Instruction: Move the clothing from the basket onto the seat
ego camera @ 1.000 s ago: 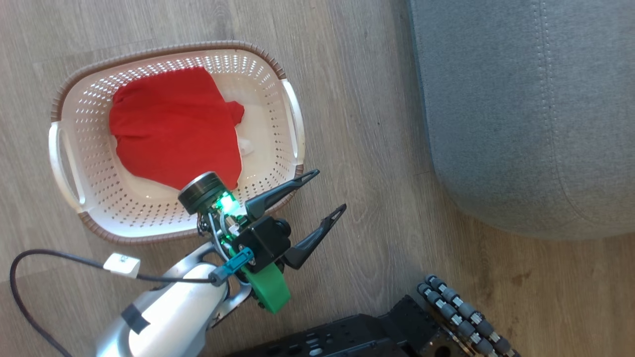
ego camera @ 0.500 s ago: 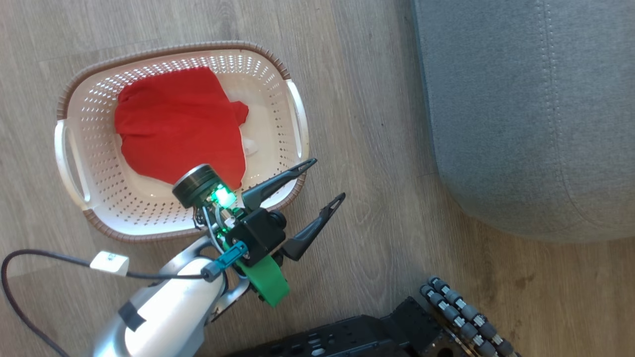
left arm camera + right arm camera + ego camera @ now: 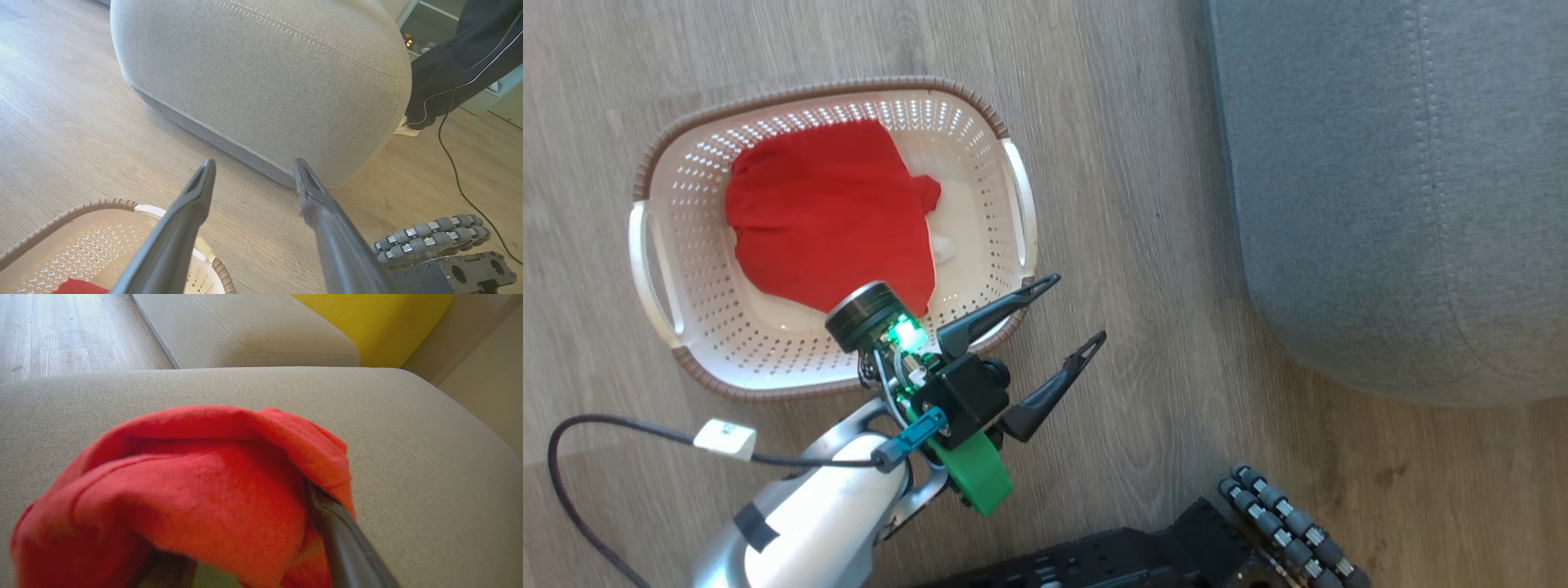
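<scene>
Wood-plank floor [image 3: 1143, 204]: one cream-white perforated plastic basket [image 3: 1005, 139] holds one red fabric garment [image 3: 833, 212]; left hand [image 3: 1078, 309] beside its rim, wide open, empty. Right wrist view adds a second red garment [image 3: 196, 490] draped over the right hand [image 3: 253, 522], over one grey upholstered seat [image 3: 408, 437]; grip unclear.

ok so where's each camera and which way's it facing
Head view: on the head, looking down at the basket and the seat; the left arm shows, jaws apart.
Left wrist view: over the basket's edge, looking along its jaws at the seat's corner.
Right wrist view: above the seat, looking across it; a red garment drapes its jaws.
Shared: head and left wrist both show basket, seat, base rollers.
</scene>
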